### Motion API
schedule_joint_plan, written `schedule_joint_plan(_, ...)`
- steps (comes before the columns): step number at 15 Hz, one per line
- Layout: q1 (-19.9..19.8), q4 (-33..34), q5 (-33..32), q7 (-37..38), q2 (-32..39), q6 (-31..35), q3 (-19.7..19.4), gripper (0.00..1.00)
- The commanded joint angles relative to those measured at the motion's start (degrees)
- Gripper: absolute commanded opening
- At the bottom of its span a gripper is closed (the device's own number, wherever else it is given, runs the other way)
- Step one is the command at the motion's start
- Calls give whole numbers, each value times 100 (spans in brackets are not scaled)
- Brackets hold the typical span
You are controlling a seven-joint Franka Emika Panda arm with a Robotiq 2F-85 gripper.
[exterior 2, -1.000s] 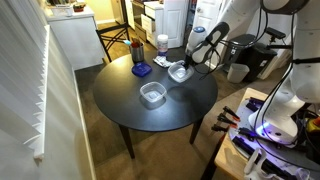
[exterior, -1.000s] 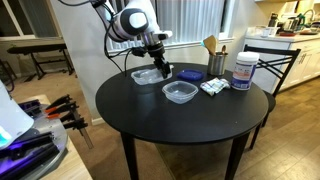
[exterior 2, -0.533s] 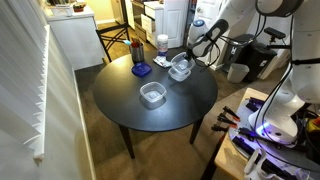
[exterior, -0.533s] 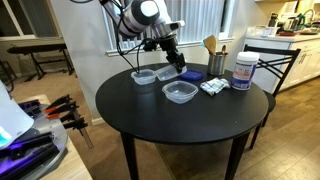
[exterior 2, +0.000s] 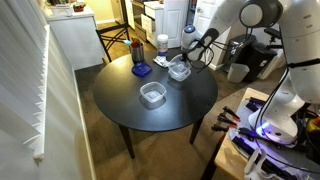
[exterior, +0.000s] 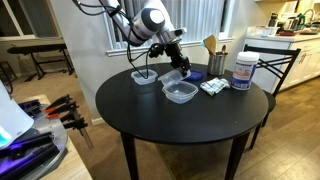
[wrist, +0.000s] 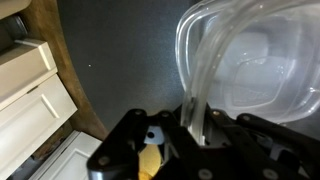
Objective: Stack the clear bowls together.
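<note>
Three clear bowls show in an exterior view. One (exterior: 144,76) sits at the back left of the round black table (exterior: 150,115). One (exterior: 180,93) sits near the table's middle and also shows in the second exterior view (exterior 2: 152,94). My gripper (exterior: 178,69) is shut on the rim of the third clear bowl (exterior: 171,78) and holds it tilted just above the middle bowl. In the wrist view the fingers (wrist: 190,125) pinch that bowl's wall (wrist: 250,60). In an exterior view the held bowl (exterior 2: 180,70) hangs below the gripper (exterior 2: 190,58).
A flat blue square (exterior: 192,73) lies behind the held bowl. A white tub with a blue label (exterior: 243,70), a metal cup of wooden utensils (exterior: 217,62) and a white packet (exterior: 212,87) stand at the table's right. A chair (exterior: 282,58) stands beyond.
My gripper closed on a bowl at the back-left bowl's spot, lifted it and carried it right toward the middle bowl. One bowl stayed at the back left.
</note>
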Motion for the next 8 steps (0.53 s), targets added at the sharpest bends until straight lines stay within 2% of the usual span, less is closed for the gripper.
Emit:
schedule_joint_plan(1, -61, 361, -44, -18, 416, -74, -7, 7)
schedule_joint_plan(2, -78, 417, -24, -47, 492, -79, -1, 31)
schedule_joint_plan(4, -62, 491, -20, -41, 604, -43, -51, 35)
schedule_joint_plan(8, -35, 436, -4, -82, 512, -71, -77, 60)
